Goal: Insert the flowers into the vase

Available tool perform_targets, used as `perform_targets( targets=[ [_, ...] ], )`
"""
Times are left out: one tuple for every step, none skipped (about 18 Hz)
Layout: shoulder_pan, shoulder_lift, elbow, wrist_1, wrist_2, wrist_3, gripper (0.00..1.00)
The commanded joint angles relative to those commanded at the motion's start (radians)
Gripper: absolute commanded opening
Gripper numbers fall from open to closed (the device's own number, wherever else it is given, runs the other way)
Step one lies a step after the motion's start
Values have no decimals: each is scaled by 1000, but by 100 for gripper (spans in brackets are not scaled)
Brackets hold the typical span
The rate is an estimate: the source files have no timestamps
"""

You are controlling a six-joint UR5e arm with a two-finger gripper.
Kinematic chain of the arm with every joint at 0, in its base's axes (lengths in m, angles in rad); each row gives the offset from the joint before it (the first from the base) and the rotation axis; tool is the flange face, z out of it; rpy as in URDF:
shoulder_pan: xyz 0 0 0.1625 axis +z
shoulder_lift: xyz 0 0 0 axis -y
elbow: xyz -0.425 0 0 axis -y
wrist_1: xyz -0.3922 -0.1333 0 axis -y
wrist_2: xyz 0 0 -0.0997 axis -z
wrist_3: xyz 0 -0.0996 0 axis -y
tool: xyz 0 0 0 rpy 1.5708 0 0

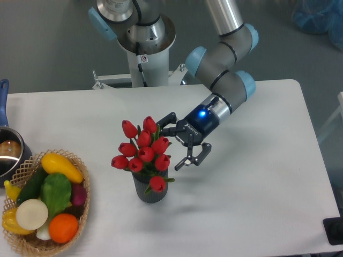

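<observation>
The flowers (142, 150), a bunch of red tulip buds with green leaves, stand upright in the vase (150, 193), a small dark grey ribbed cylinder near the table's middle front. The stems are hidden inside the vase. My gripper (172, 145) is just to the right of the buds, its fingers spread apart and holding nothing. The upper finger (167, 119) reaches toward the top buds and the lower finger (187, 159) sits beside the right-hand buds. I cannot tell if the fingers touch the flowers.
A wicker basket (80, 225) of colourful vegetables sits at the front left corner. A steel pot (9, 152) with a blue handle is at the left edge. The robot base (144, 48) stands behind the table. A dark object (335, 230) sits at the front right edge.
</observation>
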Motion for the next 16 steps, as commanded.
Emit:
perform_targets(
  targets=[
    [11, 9, 6, 0, 2, -20, 100],
    [17, 17, 17, 2, 2, -35, 100],
    [22, 22, 24, 0, 2, -49, 100],
    [29, 29, 31, 2, 3, -58, 100],
    [41, 35, 32, 0, 3, -60, 100],
    [51, 40, 32, 0, 5, -60, 100],
    [70, 45, 32, 2, 5, -58, 100],
    [87, 49, 35, 2, 5, -55, 100],
    [98, 55, 43, 3, 8, -54, 100],
    [115, 63, 57, 2, 20, -55, 100],
    [130, 72, 77, 2, 47, -60, 100],
    [149, 81, 95, 0, 92, -63, 100],
    [175, 94, 107, 0, 157, -66, 100],
    [207, 116, 113, 0, 234, -65, 100],
    [239, 133, 123, 0, 309, -63, 100],
    [273, 144, 142, 0, 366, -62, 100]
  ],
)
